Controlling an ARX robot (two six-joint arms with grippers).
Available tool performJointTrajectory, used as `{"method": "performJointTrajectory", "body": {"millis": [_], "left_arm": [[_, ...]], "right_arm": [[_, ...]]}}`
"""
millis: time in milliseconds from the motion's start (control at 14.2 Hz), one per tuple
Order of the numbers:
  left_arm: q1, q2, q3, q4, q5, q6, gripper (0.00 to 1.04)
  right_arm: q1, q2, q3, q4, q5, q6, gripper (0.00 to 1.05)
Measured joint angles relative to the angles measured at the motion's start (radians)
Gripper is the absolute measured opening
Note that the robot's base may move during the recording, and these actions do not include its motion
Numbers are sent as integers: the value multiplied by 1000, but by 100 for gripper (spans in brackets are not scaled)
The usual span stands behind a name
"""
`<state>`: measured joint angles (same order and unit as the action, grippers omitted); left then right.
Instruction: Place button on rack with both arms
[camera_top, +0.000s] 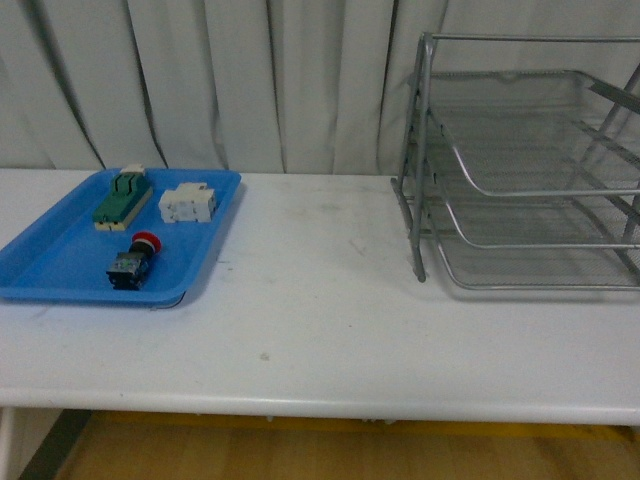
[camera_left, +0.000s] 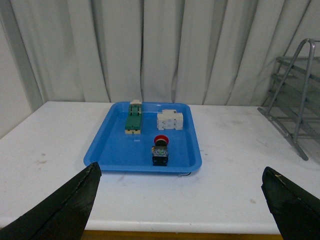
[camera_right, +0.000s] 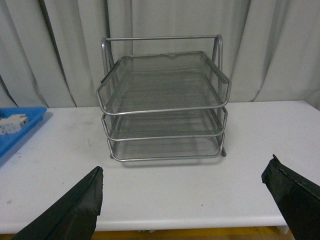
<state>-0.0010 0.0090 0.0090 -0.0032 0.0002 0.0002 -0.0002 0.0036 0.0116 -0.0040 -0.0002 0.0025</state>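
Our red-capped, black-bodied push-button switch (camera_top: 133, 262) lies in the flat blue plastic tray (camera_top: 60, 270), by its front rim. The silver wire-mesh three-tier rack (camera_top: 520, 190) stands well right of that tray. Left gripper (camera_left: 181, 170) and right gripper (camera_right: 184, 167) gape empty, jaws wide apart — poised, we judge, for pickup

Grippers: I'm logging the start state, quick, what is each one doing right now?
Left gripper: open, holding nothing.
Right gripper: open, holding nothing.

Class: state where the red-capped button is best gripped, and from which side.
The button is best gripped across its boxy body's flat sides, from above: it lies on its side in the blue tray, and the round cap would likely slip.
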Motion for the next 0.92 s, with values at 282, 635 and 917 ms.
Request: {"method": "performJointTrajectory", "body": {"millis": [282, 635, 917], "left_arm": [[0, 0, 0, 0, 0, 0, 98], [0, 0, 0, 0, 0, 0, 98], [0, 0, 0, 0, 0, 0, 98]], "right_arm": [[0, 0, 0, 0, 0, 0, 98], [0, 0, 0, 0, 0, 0, 98], [0, 0, 0, 0, 0, 0, 98]]}}
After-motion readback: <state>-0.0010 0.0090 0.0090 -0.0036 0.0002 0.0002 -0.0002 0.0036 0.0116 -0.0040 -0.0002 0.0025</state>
